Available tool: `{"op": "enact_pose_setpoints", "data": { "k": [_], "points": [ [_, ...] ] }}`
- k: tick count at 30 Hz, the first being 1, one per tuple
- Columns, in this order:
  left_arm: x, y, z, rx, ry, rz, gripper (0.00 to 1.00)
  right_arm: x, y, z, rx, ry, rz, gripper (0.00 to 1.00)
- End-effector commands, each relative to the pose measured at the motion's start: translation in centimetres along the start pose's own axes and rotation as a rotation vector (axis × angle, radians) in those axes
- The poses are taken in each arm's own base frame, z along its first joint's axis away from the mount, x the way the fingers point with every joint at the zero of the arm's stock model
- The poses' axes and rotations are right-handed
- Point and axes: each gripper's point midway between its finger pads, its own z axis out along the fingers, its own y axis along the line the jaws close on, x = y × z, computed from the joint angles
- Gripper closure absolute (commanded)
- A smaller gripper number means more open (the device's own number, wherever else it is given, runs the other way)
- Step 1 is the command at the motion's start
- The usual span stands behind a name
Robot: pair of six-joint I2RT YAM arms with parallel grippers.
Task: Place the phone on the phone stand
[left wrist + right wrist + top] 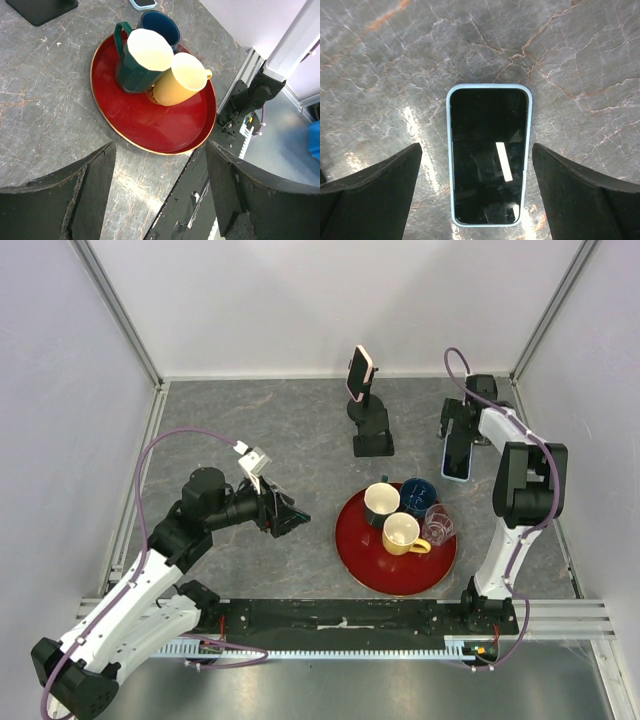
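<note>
The right gripper (477,148) hangs open astride the phone (489,155), seemingly not touching; lower squarely and pinch its long edges. The left gripper (160,146) gapes empty.

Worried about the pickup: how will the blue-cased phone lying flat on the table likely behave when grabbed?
The phone looks rigid, so it probably won't flex. Lying flat on the table, its thin edges likely give the open right claw little to hold. The glossy screen reflects light, so it may be slippery.
</note>
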Motion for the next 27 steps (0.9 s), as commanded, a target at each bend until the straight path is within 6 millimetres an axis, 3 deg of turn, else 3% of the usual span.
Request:
{"op": "enact_pose_setpoints", "data": {
  "k": [1,3,4,5,7,20,22,27],
  "points": [
    [-0.6,-0.2,0.1,0.027,-0.023,0.031,0.22,0.6,-1.4,-0.3,0.075,0.115,-0.078,0.02],
    [-0.5,-0.2,0.2,0.028,-0.018,0.029,0.22,2.0,-1.7,0.3,0.083,0.188,-0.091,0.02],
    [-0.5,-0.2,0.2,0.031,-0.019,0.028,0.22,1.2,-1.4,0.3,0.070,0.189,-0.088,0.02],
    [-0.6,-0.3,0.2,0.033,-0.021,0.028,0.22,2.7,-1.5,1.0,0.074,0.257,-0.095,0.02],
    [-0.6,-0.4,0.2,0.037,-0.021,0.029,0.22,2.4,-1.3,1.2,0.072,0.273,-0.087,0.02],
    [-0.5,-0.2,0.2,0.034,-0.017,0.026,0.22,5.2,-2.0,3.6,0.123,0.415,-0.069,0.02],
    [-0.5,-0.2,0.2,0.035,-0.017,0.026,0.22,5.5,-1.3,3.8,0.073,0.443,-0.053,0.07],
    [-0.5,-0.1,0.2,0.032,-0.017,0.025,0.22,8.2,-1.1,4.0,0.027,0.528,-0.022,0.13]
  ]
}}
